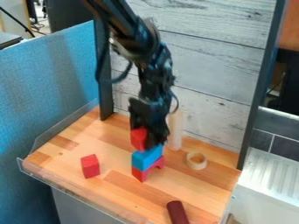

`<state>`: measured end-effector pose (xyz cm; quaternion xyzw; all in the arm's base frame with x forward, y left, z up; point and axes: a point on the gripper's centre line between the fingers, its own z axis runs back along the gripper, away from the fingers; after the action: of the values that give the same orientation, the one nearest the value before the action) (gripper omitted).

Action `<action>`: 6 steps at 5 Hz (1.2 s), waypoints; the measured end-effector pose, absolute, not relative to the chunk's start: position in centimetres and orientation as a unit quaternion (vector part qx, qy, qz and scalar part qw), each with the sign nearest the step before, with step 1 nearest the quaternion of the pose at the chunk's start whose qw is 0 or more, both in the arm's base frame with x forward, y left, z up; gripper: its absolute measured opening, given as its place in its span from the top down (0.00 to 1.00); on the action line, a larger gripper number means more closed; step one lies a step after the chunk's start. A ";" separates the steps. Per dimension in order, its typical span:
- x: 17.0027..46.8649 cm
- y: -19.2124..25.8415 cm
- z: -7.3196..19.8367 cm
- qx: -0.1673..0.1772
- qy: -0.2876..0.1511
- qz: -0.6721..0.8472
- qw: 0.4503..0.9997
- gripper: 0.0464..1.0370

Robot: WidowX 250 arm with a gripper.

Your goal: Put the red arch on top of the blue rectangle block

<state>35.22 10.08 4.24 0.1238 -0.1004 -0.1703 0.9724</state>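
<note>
"Red on blue on red, so the stack seems to be the target. Where's the arch?"

"The red arch (137,139) is at the bottom. The piece at the black gripper (152,142), right over the blue rectangle block (147,156), is a red cube. Part of it is hidden."

"Gripped, or let go?"

"I can't tell. It's low enough that it may still touch the blue top, but I can't make out a gap or a contact."

"Why tilt a little like that?"

"Probably to lift the cube away. The block below is raised on a red bridge (140,174), its cut-out facing the near right, so a sideways nudge could slide the whole pile."

"And the rest?"

"Mostly spare shapes, I'd say, set apart so the stack has room. A red block (90,166), flat-faced and sharp-edged, stands to the left. A pale ring (196,160) lies to the right, a pale cylinder (175,130) stands at the far side, and a dark red cylinder (177,212) lies at the near edge."

"Good surface?"

"Smooth striped wood, the tabletop (116,153), with a clear rim (76,189) and grainy pale planks (204,65) behind. Next calls for carrying the red cube up and away from the stack."
</note>
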 end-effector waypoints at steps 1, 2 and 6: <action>34.2 11.5 6.7 0.084 -0.111 -0.143 0.980 0.42; 34.2 13.4 8.5 0.056 -0.111 -0.063 0.990 0.42; 35.7 20.4 3.7 0.142 -0.074 0.139 0.977 0.42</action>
<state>35.70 20.37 3.68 0.1418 -0.0740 0.1392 0.9773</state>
